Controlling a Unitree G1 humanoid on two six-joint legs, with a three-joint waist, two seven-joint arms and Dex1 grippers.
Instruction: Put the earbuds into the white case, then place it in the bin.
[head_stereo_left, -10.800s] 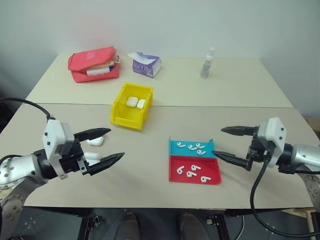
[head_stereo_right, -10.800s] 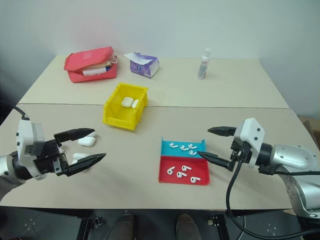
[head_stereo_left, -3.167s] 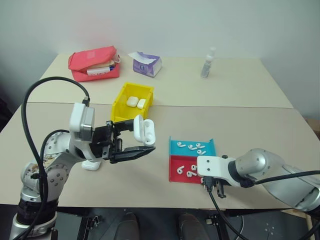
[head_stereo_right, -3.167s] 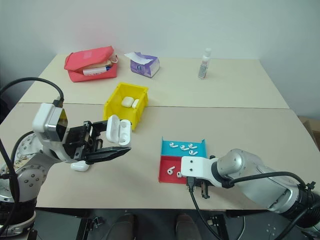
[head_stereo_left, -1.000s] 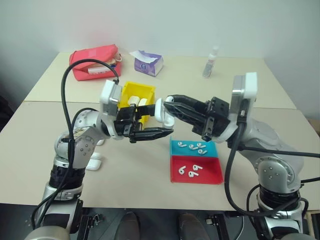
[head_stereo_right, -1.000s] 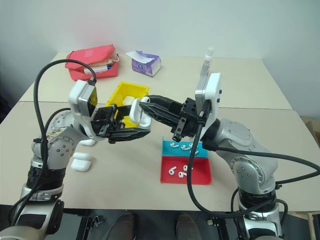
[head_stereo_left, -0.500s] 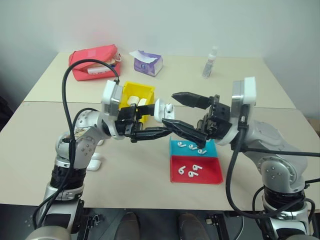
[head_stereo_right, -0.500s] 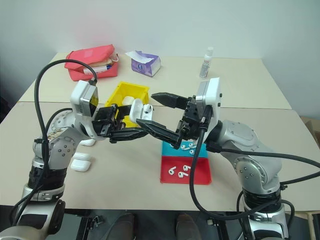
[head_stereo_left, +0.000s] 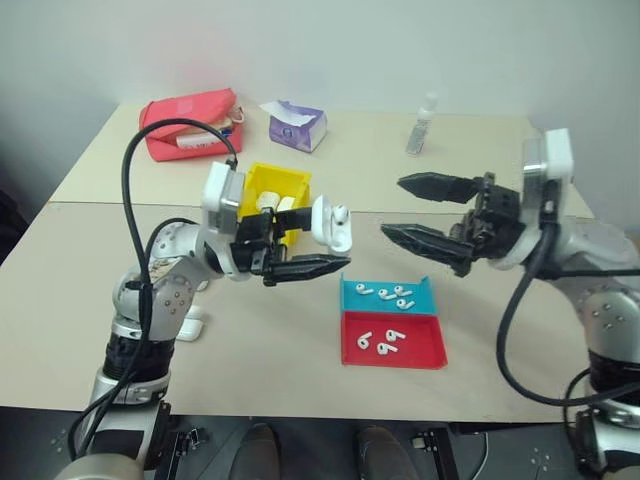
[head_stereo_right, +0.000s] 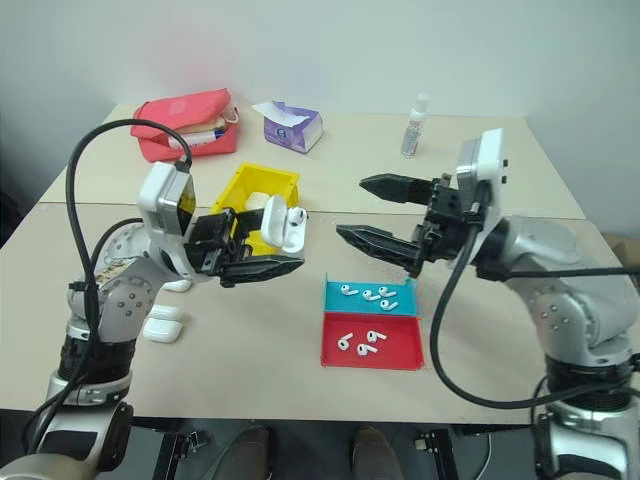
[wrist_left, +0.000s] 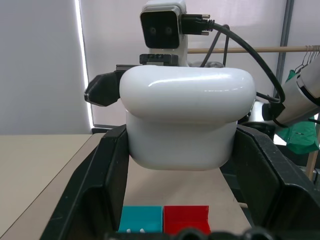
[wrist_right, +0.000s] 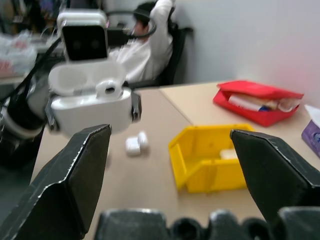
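Clamped on the white case (head_stereo_left: 331, 222), the left gripper (head_stereo_left: 300, 262) held it lid-open above the table, just in front of the bin (head_stereo_left: 268, 192). One earbud (head_stereo_right: 296, 213) stood seated in the case. Apart to the side, the right gripper (head_stereo_left: 415, 211) hung empty, jaws spread wide, above the teal tray (head_stereo_left: 386, 295) of loose earbuds (head_stereo_left: 388, 292). Tilting the open case risked spilling the seated bud; a clumsy pinch could scatter buds from the tray.
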